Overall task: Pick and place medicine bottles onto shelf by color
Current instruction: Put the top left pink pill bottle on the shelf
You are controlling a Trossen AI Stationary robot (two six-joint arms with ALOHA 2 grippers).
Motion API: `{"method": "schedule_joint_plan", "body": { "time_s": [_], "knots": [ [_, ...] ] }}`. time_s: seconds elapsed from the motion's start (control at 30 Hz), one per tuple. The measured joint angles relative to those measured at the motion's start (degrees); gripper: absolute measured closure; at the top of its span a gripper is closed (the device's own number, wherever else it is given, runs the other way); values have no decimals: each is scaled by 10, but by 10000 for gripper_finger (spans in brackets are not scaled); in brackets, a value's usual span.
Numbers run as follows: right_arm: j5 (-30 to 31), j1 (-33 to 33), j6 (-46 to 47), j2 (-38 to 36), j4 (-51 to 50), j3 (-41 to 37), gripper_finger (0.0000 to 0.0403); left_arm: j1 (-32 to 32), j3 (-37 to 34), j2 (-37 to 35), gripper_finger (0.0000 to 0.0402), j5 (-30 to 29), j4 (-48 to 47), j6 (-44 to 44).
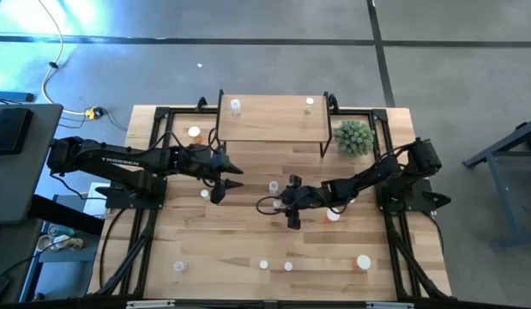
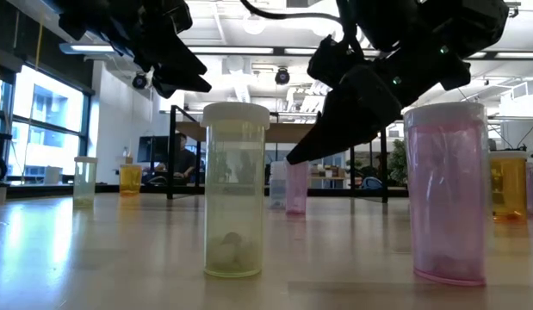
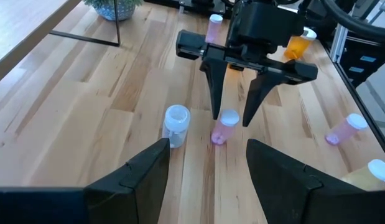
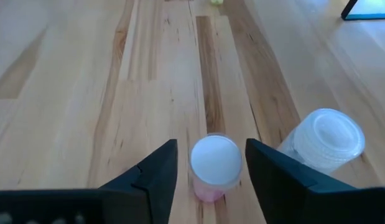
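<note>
The right gripper hangs low over the middle of the counter, its two dark fingers straddling an upright pink bottle with a white cap. In the right wrist view the cap sits squarely between the fingers with a slim gap on each side, so the jaws stand part-open around the bottle and have not clamped it. Just beside it stands a clear bottle, also upright and white-capped.

The left gripper hovers a little to the left of that pair, above the counter, empty, its fingers spread moderately wide and pointed toward the right arm's work.

The shelf stands at the far edge of the counter and carries two bottles, a clear one near its left end and a pale yellow-green one near its right end. A green spiky plant sits just right of the shelf. An orange bottle stands left of it. More bottles (several white caps show from above) are scattered along the near edge, among them a pale yellow-green bottle and a pink one close to the low camera.
</note>
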Motion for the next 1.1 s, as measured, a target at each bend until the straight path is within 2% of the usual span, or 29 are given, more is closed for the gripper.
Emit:
{"method": "schedule_joint_plan", "body": {
  "time_s": [0.57,0.83,1.1],
  "knots": [
    [-1,0,-5,0,-11,0,300,0,0,0,200,0,0,0],
    [-4,0,-13,-8,-3,0,296,0,0,0,200,-3,0,0],
    [-8,-12,-60,-63,-20,35,298,1,0,0,200,-4,-2,9]
  ]
}}
